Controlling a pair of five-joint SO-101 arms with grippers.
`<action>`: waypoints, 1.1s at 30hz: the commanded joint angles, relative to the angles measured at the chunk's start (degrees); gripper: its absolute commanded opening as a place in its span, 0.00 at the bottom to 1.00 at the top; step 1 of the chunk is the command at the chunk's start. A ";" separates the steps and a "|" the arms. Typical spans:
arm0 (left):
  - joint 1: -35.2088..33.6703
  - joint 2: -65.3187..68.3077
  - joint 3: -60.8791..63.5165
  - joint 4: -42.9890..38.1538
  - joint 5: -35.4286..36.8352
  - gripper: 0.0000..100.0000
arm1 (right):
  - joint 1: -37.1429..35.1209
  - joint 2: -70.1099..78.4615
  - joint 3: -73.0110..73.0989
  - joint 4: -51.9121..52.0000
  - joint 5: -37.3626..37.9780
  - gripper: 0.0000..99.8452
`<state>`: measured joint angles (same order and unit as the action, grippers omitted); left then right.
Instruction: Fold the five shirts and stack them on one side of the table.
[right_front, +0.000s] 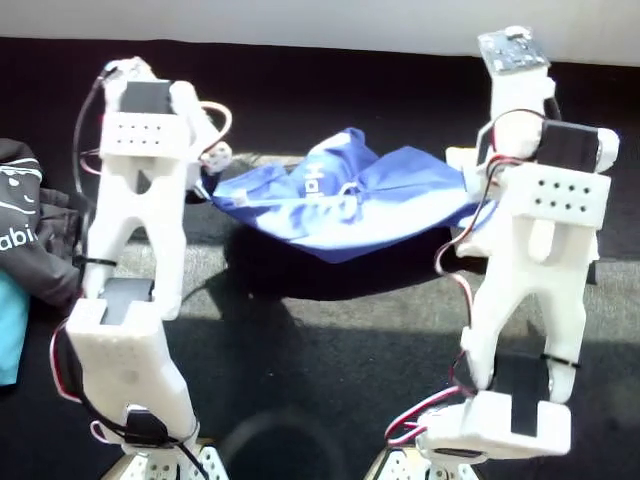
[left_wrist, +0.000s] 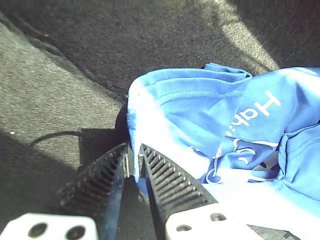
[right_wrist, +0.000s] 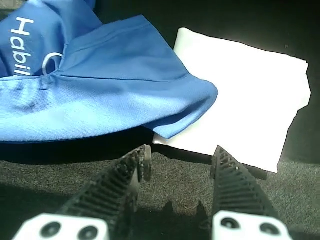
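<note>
Currently held: blue shirt (right_front: 340, 205), one hem edge pinched in the left gripper (left_wrist: 134, 156); jaws pressed nearly together on the cloth.
Shirt place: centre of the high view, between the two arms, crumpled; it looks lifted at its left-of-frame end, with shadow beneath it on the table (right_front: 300, 340).
Right gripper (right_wrist: 182, 159): jaws spread, nothing between them; just short of the shirt's free corner, at the right of the high view.
White shirt (right_wrist: 245, 95): folded flat; the blue corner overlaps it in the right wrist view, touching or not I cannot tell.
Dark shirts (right_front: 30, 225): heaped at the left edge of the high view, a teal shirt (right_front: 8, 335) below them; well apart from the blue one.
Handling (judged): light, limp, thin cloth; it will drape and sag, with no stiffness to keep a fold. The smooth weave may slip from a shallow pinch.
Where to grip (judged): the stitched hem, or the free corner by the right gripper; two corners drawn apart should pull it flat.
Edges: a sideways pull on the overlapping corner could drag the white fold open.
Room: bare table in the lower middle of the high view looks best for spreading; the left edge is taken by the heap.
</note>
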<state>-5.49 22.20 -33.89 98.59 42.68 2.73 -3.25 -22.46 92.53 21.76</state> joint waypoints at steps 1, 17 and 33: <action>-4.44 -6.55 -1.63 1.93 -4.75 0.01 | -5.67 -7.34 -1.80 0.66 0.09 0.20; -23.08 -14.37 37.05 -8.70 -29.27 0.01 | -16.40 -10.95 39.78 -37.93 -12.40 0.20; -23.52 -13.85 43.03 -11.60 -31.91 0.01 | -19.82 18.59 15.43 -32.66 -12.13 0.20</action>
<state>-29.23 10.86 9.27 86.90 11.38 -15.74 13.54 0.22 57.45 9.71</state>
